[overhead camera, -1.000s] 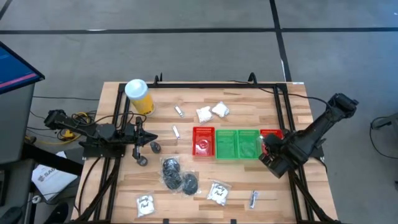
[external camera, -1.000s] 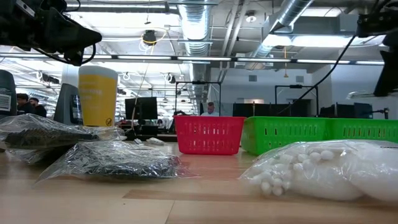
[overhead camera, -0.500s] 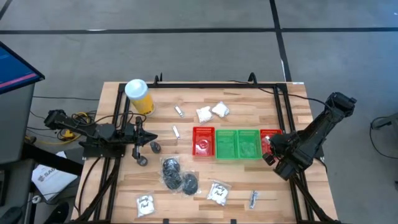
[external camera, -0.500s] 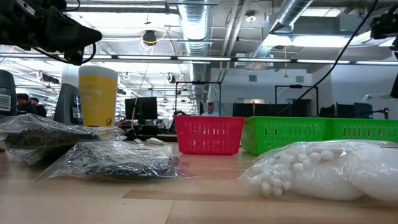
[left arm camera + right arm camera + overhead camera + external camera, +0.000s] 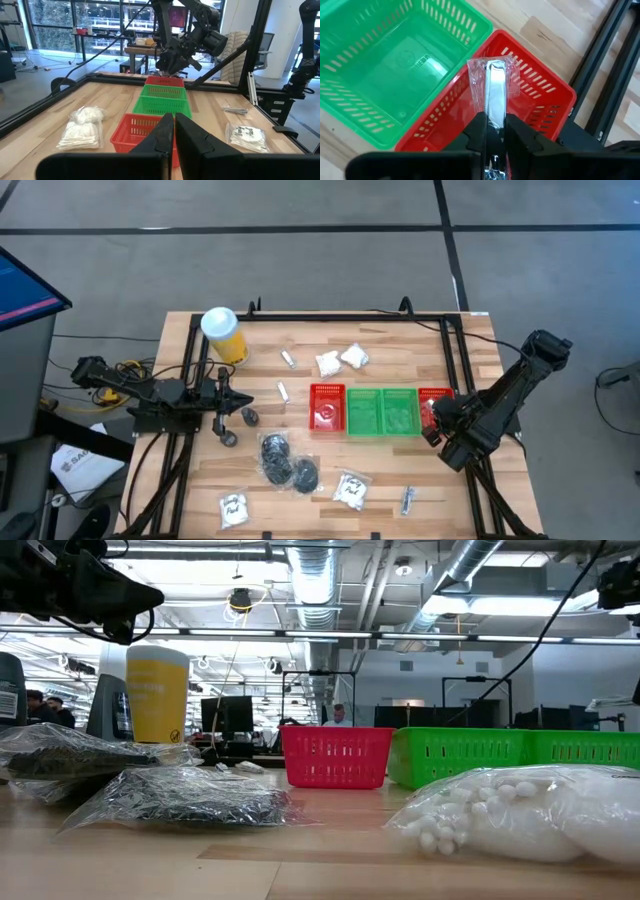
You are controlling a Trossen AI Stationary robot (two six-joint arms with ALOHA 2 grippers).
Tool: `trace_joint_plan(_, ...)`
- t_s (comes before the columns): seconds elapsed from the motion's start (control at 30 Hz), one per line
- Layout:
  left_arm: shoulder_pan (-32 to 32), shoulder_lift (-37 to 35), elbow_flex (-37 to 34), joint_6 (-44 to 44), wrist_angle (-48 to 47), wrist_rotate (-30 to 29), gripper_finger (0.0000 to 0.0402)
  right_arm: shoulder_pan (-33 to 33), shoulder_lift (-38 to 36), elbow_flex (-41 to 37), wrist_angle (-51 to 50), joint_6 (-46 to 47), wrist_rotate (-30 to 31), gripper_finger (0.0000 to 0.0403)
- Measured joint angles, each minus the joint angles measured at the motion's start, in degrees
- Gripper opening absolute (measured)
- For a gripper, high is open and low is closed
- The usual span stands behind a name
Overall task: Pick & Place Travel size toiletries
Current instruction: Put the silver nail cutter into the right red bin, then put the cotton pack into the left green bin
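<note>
A: What has moved in the last second?

B: Only the right arm. Seen from above, the right gripper (image 5: 436, 423) has drawn back a little toward the table's right edge, still over the right-hand red basket (image 5: 434, 395).

A: Anything at table level?

B: The dark right arm (image 5: 620, 585), which hung lower at the right edge, has drawn back until only a small part shows in the upper right corner

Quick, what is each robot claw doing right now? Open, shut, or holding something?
Left gripper: shut, empty, parked at the table's left edge.
Right gripper: shut on a small silver tube in clear wrap, above the red tray.
</note>
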Motion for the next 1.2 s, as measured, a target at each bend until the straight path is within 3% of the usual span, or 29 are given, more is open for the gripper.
trace_joint_plan(0.27, 0.0, 0.0, 0.0, 0.0, 0.07, -0.01, 0.0012, 0.0, 0.0, 0.0, -0.01, -0.12, 0.0, 0.0063)
trace_joint_plan(0.9, 0.0, 0.0, 0.0, 0.0, 0.07, -0.01, 0.0012, -0.32, 0.0, 0.0, 0.19, -0.95, -0.56, 0.0071)
trace_joint_plan(1.2, 0.0, 0.0, 0.0, 0.0, 0.09, -0.01, 0.0012, -0.32, 0.0, 0.0, 0.19, -1.83, -0.94, 0.0129)
